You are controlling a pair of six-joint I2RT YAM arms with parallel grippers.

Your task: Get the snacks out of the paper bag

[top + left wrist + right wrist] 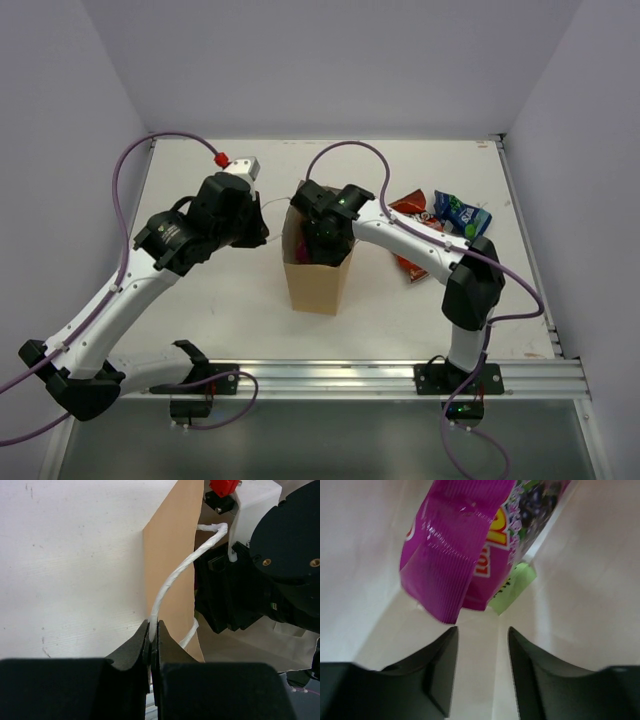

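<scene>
The tan paper bag [318,282] stands upright mid-table. My left gripper [153,632] is shut on its white cord handle [172,577], beside the bag's wall [170,555]. My right gripper [482,640] is open and reaches down inside the bag, its head [327,232] at the bag's mouth. A magenta packet [465,545] lies just beyond the fingertips, with a green packet [512,587] under it. The red-orange Doritos bag [412,210] and the blue packet [460,213] lie on the table right of the bag.
White walls close the table at the back and sides. A metal rail [400,378] runs along the near edge. The right arm's elbow [475,285] stands near the two packets on the table.
</scene>
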